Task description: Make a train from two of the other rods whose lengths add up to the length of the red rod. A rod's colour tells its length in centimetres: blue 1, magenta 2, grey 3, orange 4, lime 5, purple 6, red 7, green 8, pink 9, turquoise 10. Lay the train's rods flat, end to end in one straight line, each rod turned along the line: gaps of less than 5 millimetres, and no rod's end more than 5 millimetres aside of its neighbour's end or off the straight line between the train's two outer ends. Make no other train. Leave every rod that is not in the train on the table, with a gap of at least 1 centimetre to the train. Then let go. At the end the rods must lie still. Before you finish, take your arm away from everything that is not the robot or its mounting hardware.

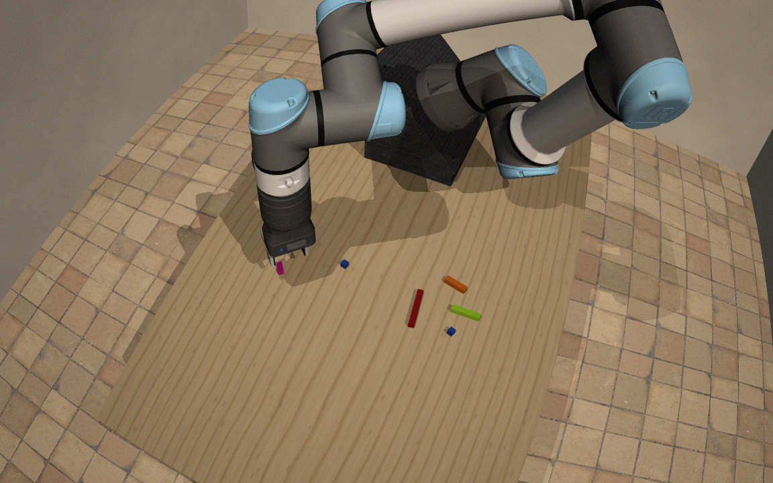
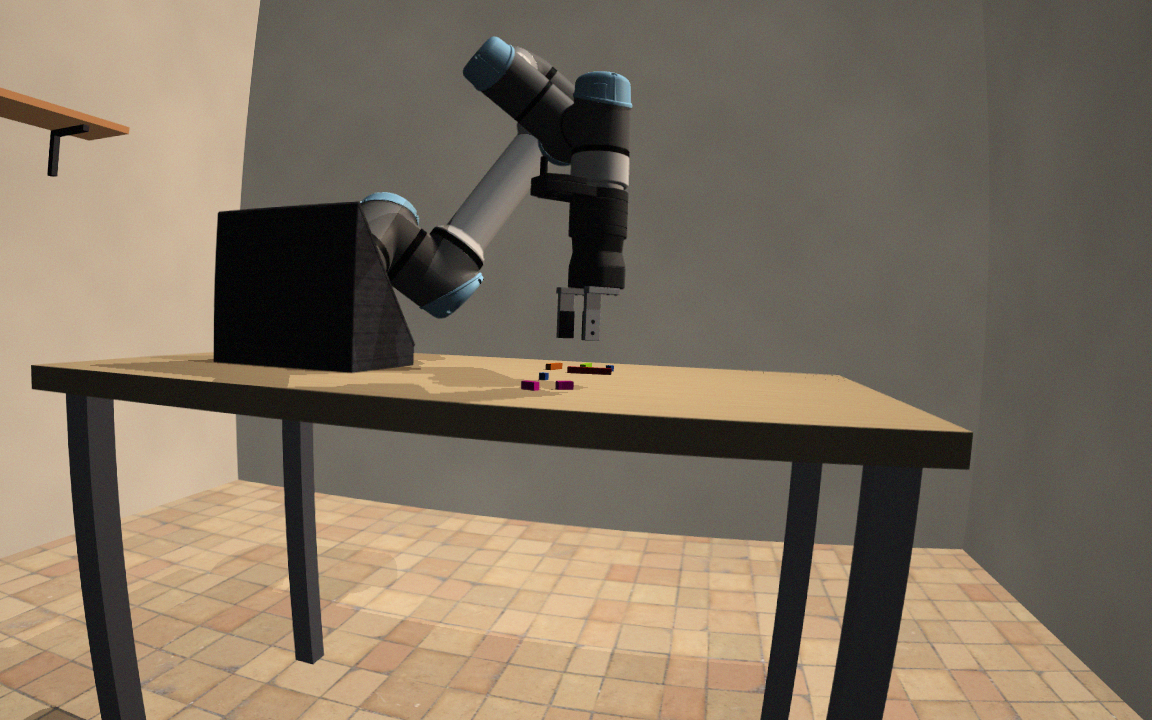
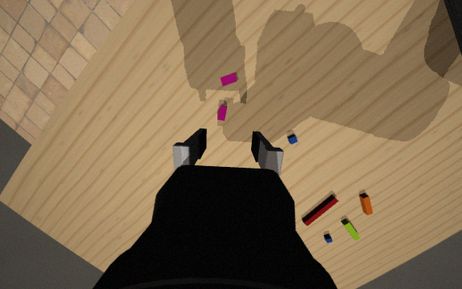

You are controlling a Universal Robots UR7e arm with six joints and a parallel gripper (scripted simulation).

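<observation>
My gripper (image 3: 228, 139) (image 2: 578, 326) is open and empty, hanging well above the table. Two magenta rods lie apart on the table: one (image 3: 222, 112) just ahead of the fingers, also in the top view (image 1: 280, 267), the other (image 3: 228, 79) farther on, in the arm's shadow. The red rod (image 1: 415, 308) lies near the table's middle. The lime rod (image 1: 465, 312) lies to its right. The orange rod (image 1: 455, 284) lies just beyond the lime one. One blue cube (image 1: 344, 263) sits right of my gripper, another (image 1: 450, 331) in front of the lime rod.
The black robot pedestal (image 1: 422, 108) stands at the table's far side. The table's left edge (image 1: 155, 312) runs close to the magenta rods. A wall shelf (image 2: 25, 111) hangs far off to the left.
</observation>
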